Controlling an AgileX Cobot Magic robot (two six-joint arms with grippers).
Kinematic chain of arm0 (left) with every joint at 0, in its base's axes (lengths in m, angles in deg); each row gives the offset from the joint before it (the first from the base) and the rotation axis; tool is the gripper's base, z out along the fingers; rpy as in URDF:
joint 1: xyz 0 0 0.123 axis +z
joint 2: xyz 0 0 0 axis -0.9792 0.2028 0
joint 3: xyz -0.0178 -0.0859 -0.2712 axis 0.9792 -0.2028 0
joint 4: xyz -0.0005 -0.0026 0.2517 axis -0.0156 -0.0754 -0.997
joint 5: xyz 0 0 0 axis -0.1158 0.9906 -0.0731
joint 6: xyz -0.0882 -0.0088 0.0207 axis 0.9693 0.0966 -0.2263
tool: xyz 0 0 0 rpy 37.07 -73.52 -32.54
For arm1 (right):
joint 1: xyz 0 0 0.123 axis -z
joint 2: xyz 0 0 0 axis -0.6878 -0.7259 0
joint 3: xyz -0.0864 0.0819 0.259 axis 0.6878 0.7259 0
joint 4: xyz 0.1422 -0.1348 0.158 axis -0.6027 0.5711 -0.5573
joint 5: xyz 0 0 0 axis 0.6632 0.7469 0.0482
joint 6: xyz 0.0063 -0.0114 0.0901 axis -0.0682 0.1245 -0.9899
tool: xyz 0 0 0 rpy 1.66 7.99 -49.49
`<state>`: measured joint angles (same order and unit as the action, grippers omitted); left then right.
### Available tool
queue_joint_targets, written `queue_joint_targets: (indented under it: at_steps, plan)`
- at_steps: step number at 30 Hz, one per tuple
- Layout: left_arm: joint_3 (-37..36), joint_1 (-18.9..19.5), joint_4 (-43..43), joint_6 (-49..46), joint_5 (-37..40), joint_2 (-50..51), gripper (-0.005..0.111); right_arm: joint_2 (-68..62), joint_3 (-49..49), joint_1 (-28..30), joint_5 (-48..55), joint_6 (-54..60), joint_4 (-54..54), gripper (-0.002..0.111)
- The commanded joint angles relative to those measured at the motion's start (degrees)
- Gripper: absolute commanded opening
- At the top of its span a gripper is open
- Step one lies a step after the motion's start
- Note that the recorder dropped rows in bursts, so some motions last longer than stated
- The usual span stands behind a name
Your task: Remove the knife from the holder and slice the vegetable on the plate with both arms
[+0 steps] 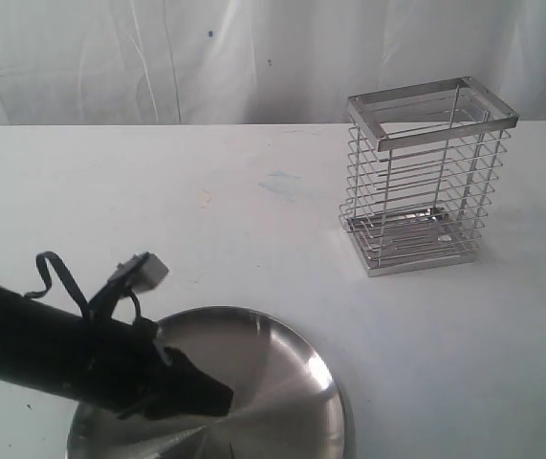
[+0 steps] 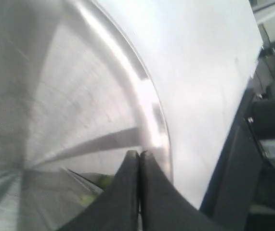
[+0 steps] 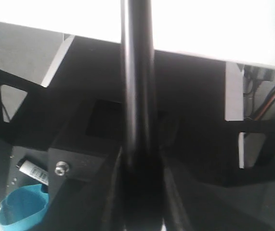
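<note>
Left claw [image 2: 139, 154], shut on nothing, hangs over the plate [image 2: 148, 94], vegetable pieces [image 2: 103, 182] just beside its tips; right claw [image 3: 141, 187] clamps the knife [image 3: 137, 96], off the bench [image 1: 253, 191], judged farther.

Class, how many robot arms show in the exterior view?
1: the left arm, at lower left, extends over the plate. The other lies outside that view.

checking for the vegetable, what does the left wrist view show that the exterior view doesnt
Left wrist only: green vegetable bits on the plate, beside the shut left gripper. Exterior only: the holder, with no knife visible in it. Both: plate, table and left gripper.
</note>
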<state>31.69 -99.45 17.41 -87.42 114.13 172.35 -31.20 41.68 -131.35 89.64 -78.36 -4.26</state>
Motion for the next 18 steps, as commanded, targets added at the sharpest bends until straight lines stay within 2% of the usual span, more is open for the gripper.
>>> queue_joint_targets:
  at_steps: [1,5,12,18]
  plan:
    - [0.4,4.4,-0.8,1.5,-1.6,-3.0,0.000,0.7,0.1,0.5,1.1,0.6,-0.7,0.000]
    - [0.4,5.9,-1.0,2.5,-1.3,-4.1,0.000,0.7,0.1,3.1,1.1,3.1,-1.3,0.000]
    - [0.4,5.8,-1.8,2.5,-1.6,-4.6,0.000,-0.4,0.1,11.2,2.5,12.2,-2.7,0.000]
    - [0.4,5.8,1.4,1.3,-1.7,-4.6,0.000,0.0,-1.4,12.1,2.9,11.7,3.0,0.000]
